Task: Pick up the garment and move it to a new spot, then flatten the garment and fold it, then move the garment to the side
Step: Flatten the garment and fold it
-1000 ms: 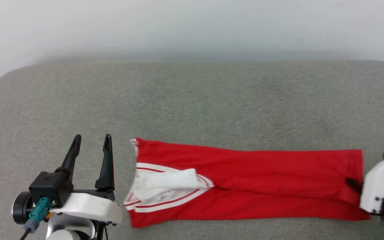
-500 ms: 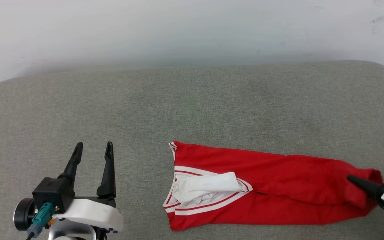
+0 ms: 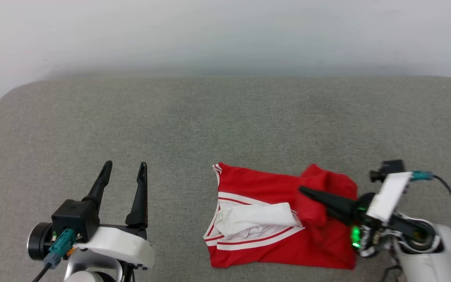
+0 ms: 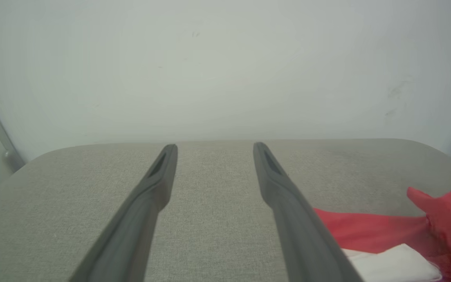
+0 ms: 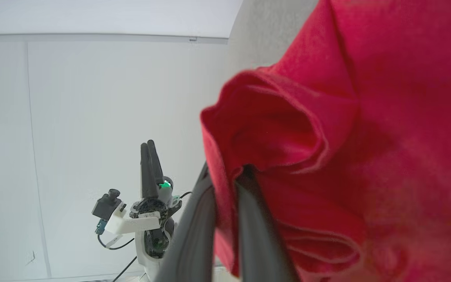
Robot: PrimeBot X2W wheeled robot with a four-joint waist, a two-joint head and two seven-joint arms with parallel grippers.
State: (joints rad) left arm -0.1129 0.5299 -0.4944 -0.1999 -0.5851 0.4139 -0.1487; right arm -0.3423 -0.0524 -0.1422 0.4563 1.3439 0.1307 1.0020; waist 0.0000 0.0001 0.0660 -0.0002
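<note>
The red garment [image 3: 272, 184] lies folded lengthwise on the grey cushion [image 3: 210, 125], its white striped sleeve [image 3: 255, 219] on top near its left end. My right gripper [image 3: 307, 194] is shut on the garment's red hem end [image 5: 288, 129] and holds it raised above the garment's middle, doubling the cloth over. In the left wrist view the garment [image 4: 370, 235] shows at the lower right. My left gripper [image 3: 125, 168] stands open over bare cushion to the garment's left, its fingers [image 4: 151, 196] holding nothing. Letters and number are hidden.
A pale wall [image 3: 225, 35] rises behind the cushion's far edge. Bare cushion stretches to the left of and behind the garment. In the right wrist view my left arm [image 5: 147, 211] stands against the wall.
My right gripper has carried the garment's right end up and leftward over its middle, so the cloth's length has about halved. The head camera shifted. The left gripper stays open.
</note>
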